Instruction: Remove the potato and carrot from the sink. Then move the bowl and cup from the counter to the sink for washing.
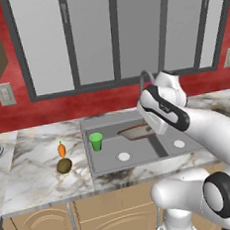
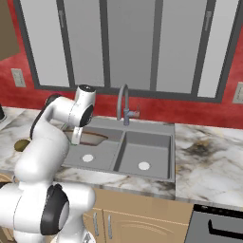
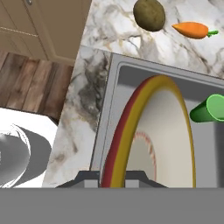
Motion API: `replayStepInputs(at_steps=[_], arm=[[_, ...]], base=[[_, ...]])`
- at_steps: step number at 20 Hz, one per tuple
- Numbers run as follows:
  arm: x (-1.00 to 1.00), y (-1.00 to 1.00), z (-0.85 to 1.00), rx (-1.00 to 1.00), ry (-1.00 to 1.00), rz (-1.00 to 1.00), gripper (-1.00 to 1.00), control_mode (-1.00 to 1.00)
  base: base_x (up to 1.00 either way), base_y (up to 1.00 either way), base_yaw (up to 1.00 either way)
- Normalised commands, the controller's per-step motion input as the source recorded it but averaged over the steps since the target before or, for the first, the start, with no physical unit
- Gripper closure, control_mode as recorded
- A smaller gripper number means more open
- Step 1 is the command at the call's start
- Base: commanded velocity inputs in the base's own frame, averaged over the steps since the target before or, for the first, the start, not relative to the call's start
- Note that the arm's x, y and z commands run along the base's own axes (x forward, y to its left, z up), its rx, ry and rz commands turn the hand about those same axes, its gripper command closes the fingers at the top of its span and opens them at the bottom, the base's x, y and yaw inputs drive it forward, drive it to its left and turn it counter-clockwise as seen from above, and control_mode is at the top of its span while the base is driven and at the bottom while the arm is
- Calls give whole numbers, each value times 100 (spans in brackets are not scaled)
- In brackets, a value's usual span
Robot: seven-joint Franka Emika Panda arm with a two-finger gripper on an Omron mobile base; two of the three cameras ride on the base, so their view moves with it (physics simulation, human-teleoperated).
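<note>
The potato lies on the white marble counter, to the left of the sink, and the carrot lies just behind it, very near, with the green top pointing toward the wall. In the hand view the potato and the carrot lie side by side on the marble, a little apart, beyond the sink rim. The green cup stands upright in the left basin of the sink, close to the basin's left wall, and a white drain disc is on the basin floor in front of it to the right. The second drain is in the right basin. The white arm reaches over the sink, and the bowl is held at the sink, partly hidden behind the arm's wrist. In the right base view the bowl's brown rim shows above the left basin, below the hand, with the curved faucet standing behind the divider between both basins. In the hand view the bowl is very close to the camera, seen on edge, with its pale inside toward the cup, and its rim passes between the two fingers of the gripper at the bottom. The fingers are closed on this rim, so the gripper is grasping the bowl. I cannot tell if the bowl touches the basin floor.
</note>
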Motion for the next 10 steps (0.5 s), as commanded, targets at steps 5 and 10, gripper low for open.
replayStepInputs(at_steps=[5,10], arm=[[22,1,-24,0,0,0,100,-100],[22,0,-22,0,0,0,100,-100]], base=[[0,0,0],[0,0,0]])
